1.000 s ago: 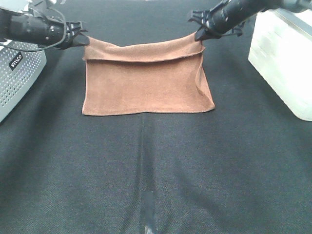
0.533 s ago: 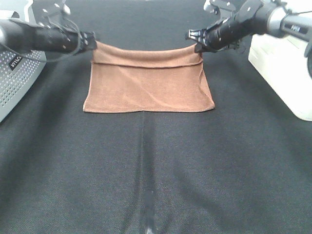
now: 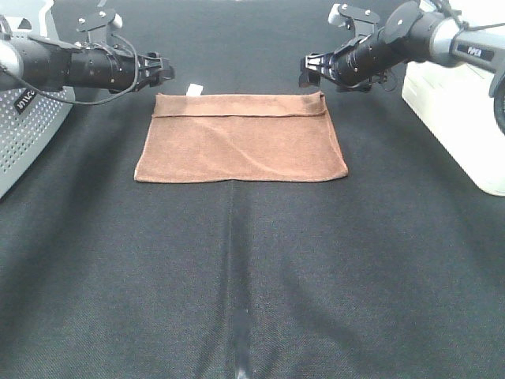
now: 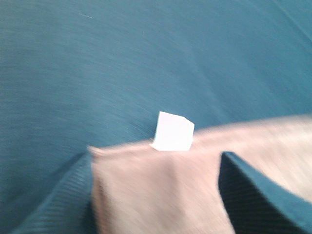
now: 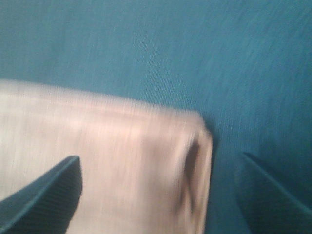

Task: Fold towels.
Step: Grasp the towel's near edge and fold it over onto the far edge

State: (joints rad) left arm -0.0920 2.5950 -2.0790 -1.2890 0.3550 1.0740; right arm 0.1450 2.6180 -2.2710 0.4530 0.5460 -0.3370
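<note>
I'm hovering at the folded towel's (image 3: 241, 150) far corners.
Left gripper (image 3: 164, 74) and right gripper (image 3: 308, 70) are gaping, empty; a low sweep is risking dragging the top layer.

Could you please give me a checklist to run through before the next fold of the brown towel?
1. Open left end effector, gripping nothing: ok.
2. Open right end effector, gripping nothing: ok.
3. The brown rectangular terry-cloth towel lying folded on the black cloth table: ok.
4. Top layer smooth: not ok, a shallow crease crosses it.
5. The small white tag tucked in: not ok, it sticks out at the far left corner.
</note>
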